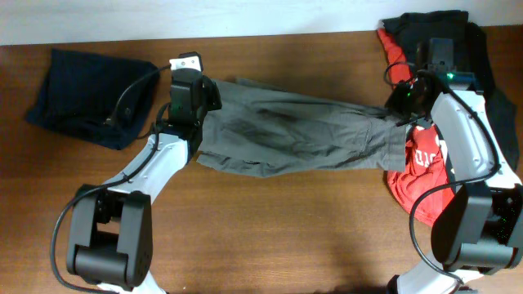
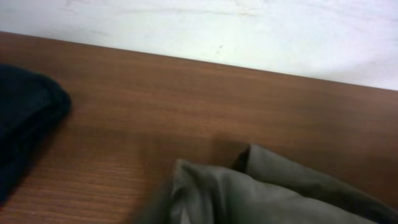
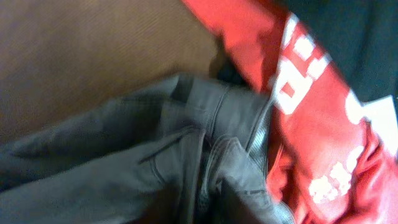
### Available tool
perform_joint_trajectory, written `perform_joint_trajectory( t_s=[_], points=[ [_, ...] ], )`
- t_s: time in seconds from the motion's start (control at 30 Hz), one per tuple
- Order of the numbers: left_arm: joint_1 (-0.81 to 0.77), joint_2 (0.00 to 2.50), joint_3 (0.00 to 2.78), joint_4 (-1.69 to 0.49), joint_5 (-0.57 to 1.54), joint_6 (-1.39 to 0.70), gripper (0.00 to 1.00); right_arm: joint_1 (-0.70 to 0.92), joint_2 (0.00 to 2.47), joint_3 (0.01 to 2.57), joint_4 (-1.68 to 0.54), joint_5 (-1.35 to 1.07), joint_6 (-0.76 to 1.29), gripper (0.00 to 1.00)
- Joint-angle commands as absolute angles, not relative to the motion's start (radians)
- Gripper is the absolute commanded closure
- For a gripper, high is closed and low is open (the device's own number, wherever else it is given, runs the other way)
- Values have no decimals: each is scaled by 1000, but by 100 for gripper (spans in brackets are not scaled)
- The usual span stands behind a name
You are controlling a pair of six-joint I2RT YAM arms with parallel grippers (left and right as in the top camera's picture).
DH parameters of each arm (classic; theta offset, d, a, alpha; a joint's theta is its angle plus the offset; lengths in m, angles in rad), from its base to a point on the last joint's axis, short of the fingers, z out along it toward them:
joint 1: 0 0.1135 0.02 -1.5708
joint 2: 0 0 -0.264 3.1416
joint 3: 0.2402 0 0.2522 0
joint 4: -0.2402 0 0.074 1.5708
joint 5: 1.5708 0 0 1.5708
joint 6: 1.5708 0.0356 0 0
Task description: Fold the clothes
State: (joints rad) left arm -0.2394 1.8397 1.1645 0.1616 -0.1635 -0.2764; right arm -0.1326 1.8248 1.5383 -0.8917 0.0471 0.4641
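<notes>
The grey-olive shorts (image 1: 294,131) lie spread across the middle of the wooden table (image 1: 286,237), pulled long from left to right. My left gripper (image 1: 204,102) is at their left end, and the cloth bunches up right under it in the left wrist view (image 2: 267,193). My right gripper (image 1: 398,106) is at their right end, at the waistband, whose seams and paler lining show in the right wrist view (image 3: 205,149). Both grippers are partly open at the shorts. The fingers themselves are hidden by the cloth in both wrist views.
A dark navy denim garment (image 1: 86,94) lies folded at the back left, also visible in the left wrist view (image 2: 25,124). A red T-shirt (image 1: 421,163) with white lettering and a black T-shirt (image 1: 458,37) lie at the right, under and behind my right arm.
</notes>
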Motion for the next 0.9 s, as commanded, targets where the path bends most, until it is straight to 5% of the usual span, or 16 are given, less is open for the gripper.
perform_joint_trajectory(
  t_s=[0.0,0.07,0.17,0.7,0.87],
  points=[
    [-236,1863,1190,187,-213,-276,1,-159,1855,1534,-856,125,460,35],
    [-236,1863,1190,195,-213,-276,1,-159,1858,1534,-842,128,460,13],
    [-236,1863,1190,201,-213,-276,1,-159,1858,1536,-841,126,459,4],
    [-236,1862,1193,138,-175,-276,1,-153,1837,1837,-1217,3,298,7],
    [-236,1862,1193,113,-175,-275,1,-102,1840,1853,-1250,-28,266,17]
  ],
)
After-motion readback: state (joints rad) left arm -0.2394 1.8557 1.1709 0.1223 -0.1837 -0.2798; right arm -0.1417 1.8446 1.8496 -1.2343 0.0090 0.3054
